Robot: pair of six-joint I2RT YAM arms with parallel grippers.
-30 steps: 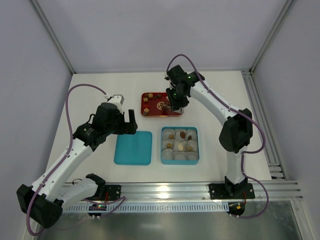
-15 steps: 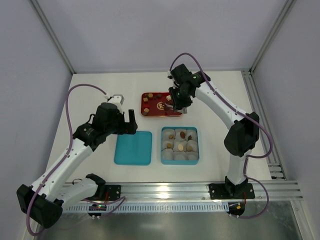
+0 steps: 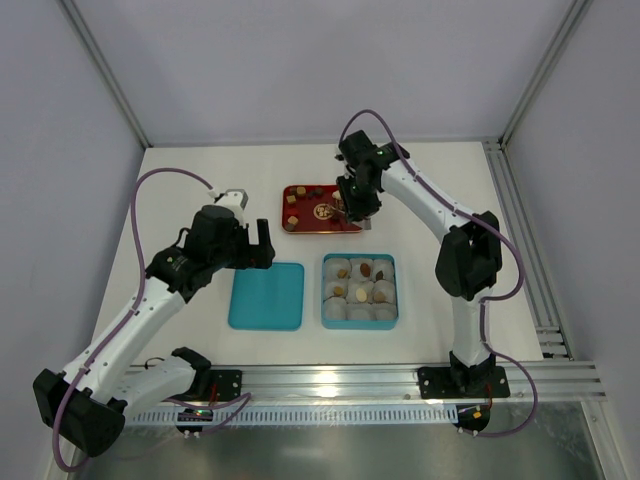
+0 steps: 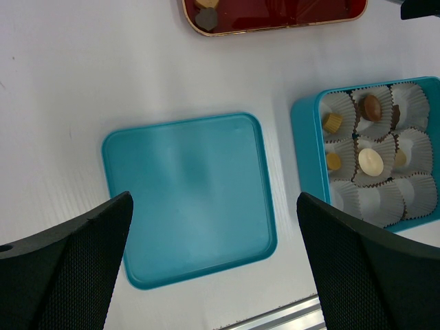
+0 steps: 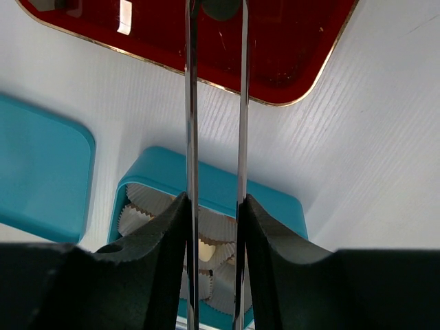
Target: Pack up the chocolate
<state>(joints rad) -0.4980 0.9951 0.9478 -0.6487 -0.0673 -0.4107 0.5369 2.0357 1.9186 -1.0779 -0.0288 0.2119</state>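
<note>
Several small brown chocolates (image 3: 292, 201) lie in the red tray (image 3: 305, 216). More sit in white paper cups in the teal box (image 3: 326, 291); the left wrist view shows a brown one (image 4: 372, 106) and tan ones (image 4: 333, 122). My right gripper (image 3: 352, 211) reaches down over the tray's right part. Its thin metal blades (image 5: 216, 10) are slightly open and empty over the tray (image 5: 289, 55). My left gripper (image 3: 258, 246) is open and empty, hovering over the teal lid (image 4: 189, 199).
The teal lid (image 3: 266, 295) lies flat to the left of the teal box. The red tray's gold-and-white emblem (image 3: 323, 211) is beside the right gripper. An aluminium rail (image 3: 400, 378) runs along the near table edge.
The right arm's wrist has shifted slightly over the tray's right part, first right, then back left. The left arm has not moved.
</note>
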